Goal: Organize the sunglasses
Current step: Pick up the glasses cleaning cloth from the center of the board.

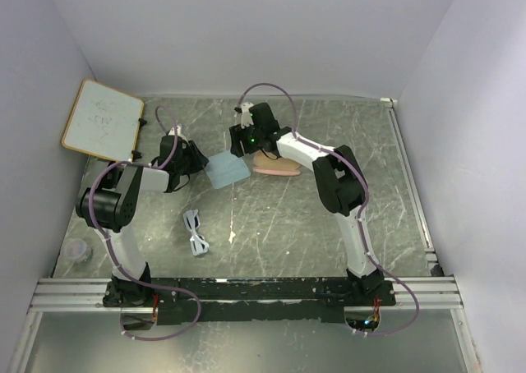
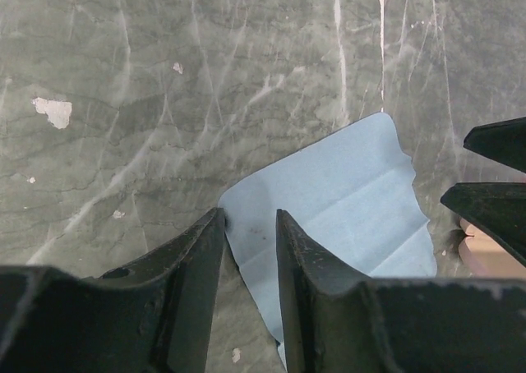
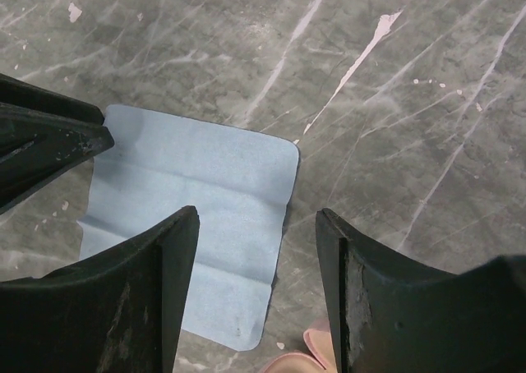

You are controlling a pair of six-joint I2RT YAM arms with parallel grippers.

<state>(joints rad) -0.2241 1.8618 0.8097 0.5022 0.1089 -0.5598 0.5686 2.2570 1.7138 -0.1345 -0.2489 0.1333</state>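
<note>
The sunglasses (image 1: 196,232), a small white-framed pair, lie on the table in front of the left arm, apart from both grippers. My left gripper (image 1: 197,162) (image 2: 249,217) is low at the left corner of the light blue cloth (image 1: 226,170) (image 2: 345,200). Its jaws stand a narrow gap apart, with that corner lying flat between them. My right gripper (image 1: 242,141) (image 3: 257,213) is open over the cloth's (image 3: 189,217) opposite edge and holds nothing. The tan-pink case (image 1: 275,167) (image 3: 306,355) lies just right of the cloth.
A small whiteboard (image 1: 103,118) leans at the back left. A small round clear object (image 1: 78,248) sits near the left wall. White walls close in the table on three sides, and a metal rail (image 1: 246,291) runs along the near edge.
</note>
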